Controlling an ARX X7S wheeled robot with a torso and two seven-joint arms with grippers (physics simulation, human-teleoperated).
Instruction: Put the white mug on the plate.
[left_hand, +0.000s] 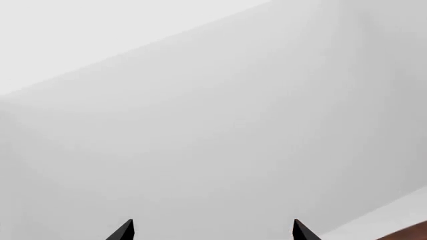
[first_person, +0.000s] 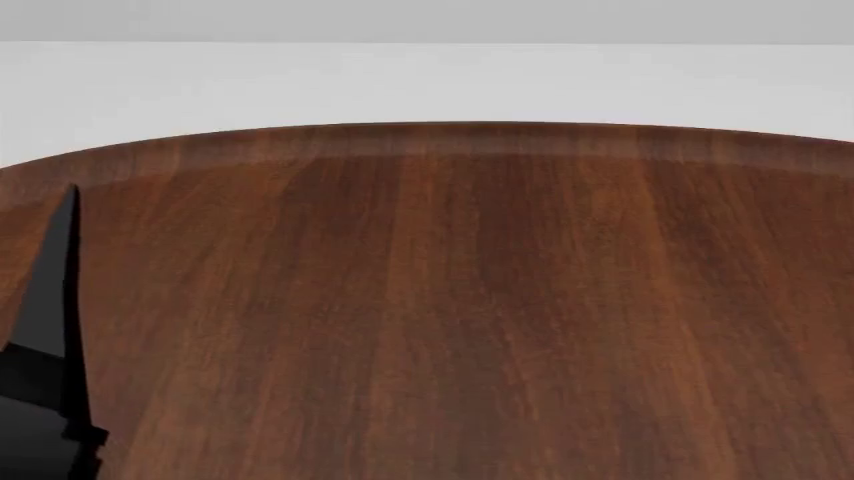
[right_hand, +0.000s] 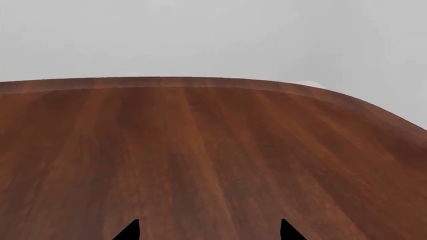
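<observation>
A broad round wooden table (first_person: 454, 320) fills the head view, its dark grain running to a curved far edge against pale grey surroundings. The left arm (first_person: 47, 370) rises as a black shape at the table's near-left side. The left gripper (left_hand: 213, 231) faces blank grey space with its tips spread wide, holding nothing; the right gripper (right_hand: 208, 231) hovers over bare wood, likewise spread and unladen. Neither the white mug nor the plate appears in any view. The task looks unstarted: the next move calls for locating both.
</observation>
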